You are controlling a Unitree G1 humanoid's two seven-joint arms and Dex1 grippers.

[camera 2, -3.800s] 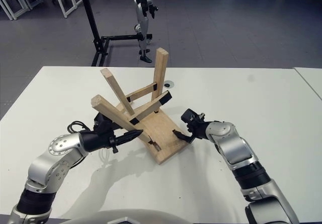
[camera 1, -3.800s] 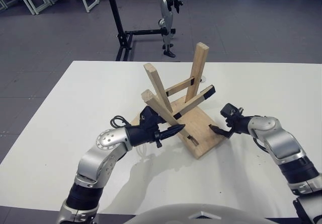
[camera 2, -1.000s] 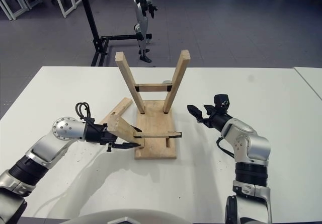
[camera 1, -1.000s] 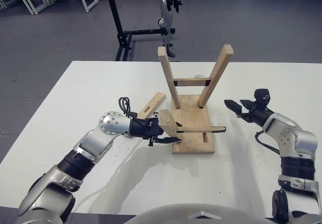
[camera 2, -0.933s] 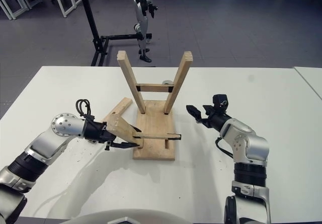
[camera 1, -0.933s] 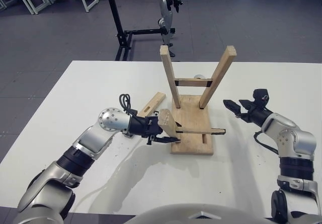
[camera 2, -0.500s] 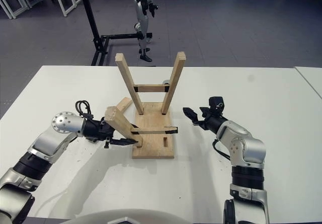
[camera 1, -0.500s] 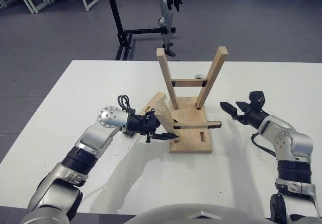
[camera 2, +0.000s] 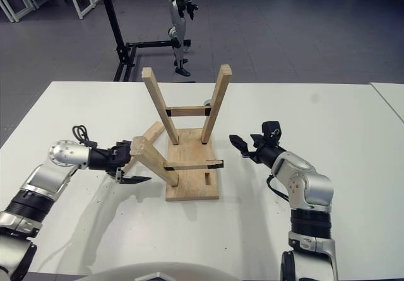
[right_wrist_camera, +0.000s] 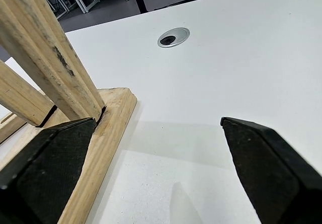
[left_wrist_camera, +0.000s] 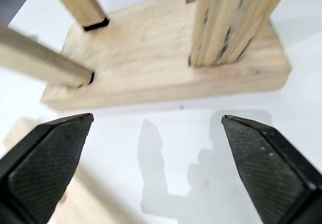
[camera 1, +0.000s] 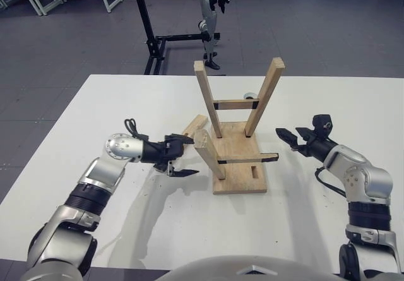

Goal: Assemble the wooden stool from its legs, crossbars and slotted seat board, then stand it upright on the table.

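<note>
Stool (camera 1: 235,143) upside down, legs (camera 1: 206,101) skyward, seat board (camera 1: 243,184) lengthwise fore-aft; left gripper (camera 1: 189,155), right gripper (camera 1: 288,132) jaws released.

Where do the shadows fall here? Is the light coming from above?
Left wrist view: the seat board drops a thin soft shadow on the table along its edge, and the darker shadow of the left gripper lies beside it. Right wrist view: a pale shadow spreads from the seat board. Light likely overhead.
</note>
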